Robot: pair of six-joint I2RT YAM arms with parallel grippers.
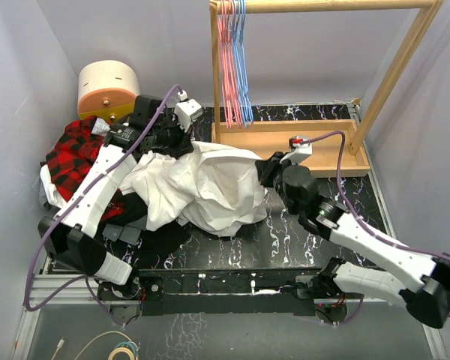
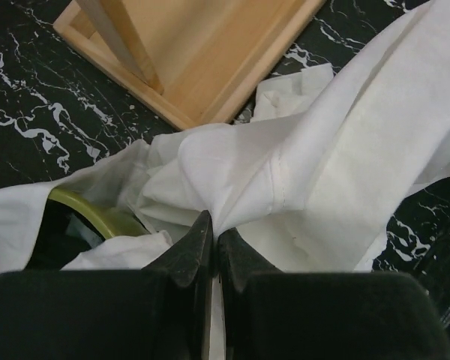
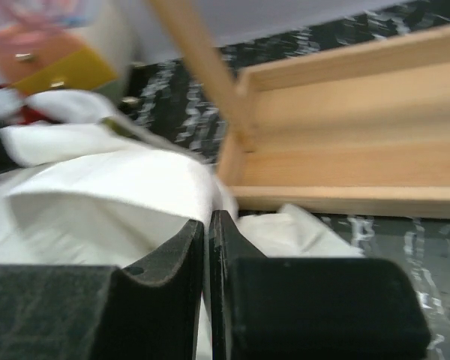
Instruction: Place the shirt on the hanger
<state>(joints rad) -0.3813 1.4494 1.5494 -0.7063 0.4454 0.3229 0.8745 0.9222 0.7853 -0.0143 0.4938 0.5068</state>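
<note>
Your left gripper (image 2: 212,238) has its fingers pressed together on a fold of the white shirt (image 1: 202,187). Your right gripper (image 3: 207,223) is closed too with white cloth in the slit, though that view is blurred. You've got the shirt bunched just in front of the wooden rack (image 1: 394,75), long axis along the rack's base with a gripper at each end. The light-blue hanger (image 1: 244,75) hangs from the rack's rail by its left post, up and behind the shirt, about equally near both arms.

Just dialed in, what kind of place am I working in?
Looks like a walled lab test cell, not a home: plain grey panels around a marbled tabletop, a wooden rack of hangers, the shirt heaped nearby.
</note>
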